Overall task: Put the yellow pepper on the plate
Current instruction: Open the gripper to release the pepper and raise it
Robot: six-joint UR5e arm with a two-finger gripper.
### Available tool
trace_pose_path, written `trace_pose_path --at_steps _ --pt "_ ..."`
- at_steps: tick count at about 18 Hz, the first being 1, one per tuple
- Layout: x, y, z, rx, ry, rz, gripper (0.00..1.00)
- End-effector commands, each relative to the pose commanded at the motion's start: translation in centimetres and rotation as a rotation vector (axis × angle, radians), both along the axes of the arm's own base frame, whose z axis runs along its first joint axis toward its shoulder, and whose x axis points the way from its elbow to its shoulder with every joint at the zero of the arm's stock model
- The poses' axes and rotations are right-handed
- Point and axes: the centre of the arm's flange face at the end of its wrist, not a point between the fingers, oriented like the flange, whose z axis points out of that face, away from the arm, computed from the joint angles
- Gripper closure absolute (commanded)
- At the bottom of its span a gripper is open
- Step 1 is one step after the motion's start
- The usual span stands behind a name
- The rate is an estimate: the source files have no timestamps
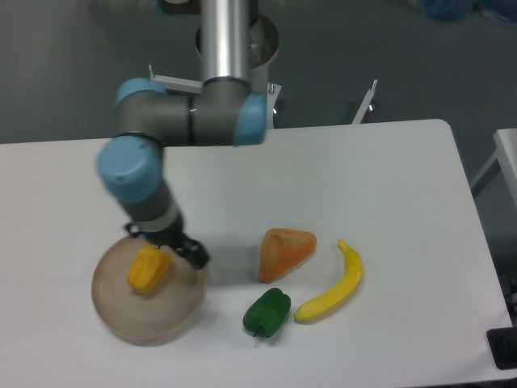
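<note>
pepper (149,269) lies on plate (121,319) | gripper (191,253) beside it, jaw state unclear | placement looks done

We saw soft, even light from above on the white surface (388,178), with no strong glare. Shadows were faint and short, the clearest one beside the plate (121,319). The arm (145,174) looked slightly blurred, and the whole picture was a little grainy.

The arm is bent at the elbow, with the wrist angled down and to the right. The gripper (192,254) is carried high; its jaws are blurred and nothing is seen between them.
</note>
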Motion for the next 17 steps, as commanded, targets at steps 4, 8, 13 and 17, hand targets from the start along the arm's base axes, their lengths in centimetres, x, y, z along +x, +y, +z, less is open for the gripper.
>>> trace_pose_path --at_steps 4,8,13,17 --pt "-6.9 -2.4 0.6 -0.003 0.008 -0.054 0.0" --pt "-11.5 -3.8 0.8 -0.002 0.018 -0.083 0.0" --pt "-14.9 -5.3 0.3 -0.006 0.021 -0.083 0.0" --pt "-16.4 -6.0 0.5 0.017 0.039 -0.062 0.0"
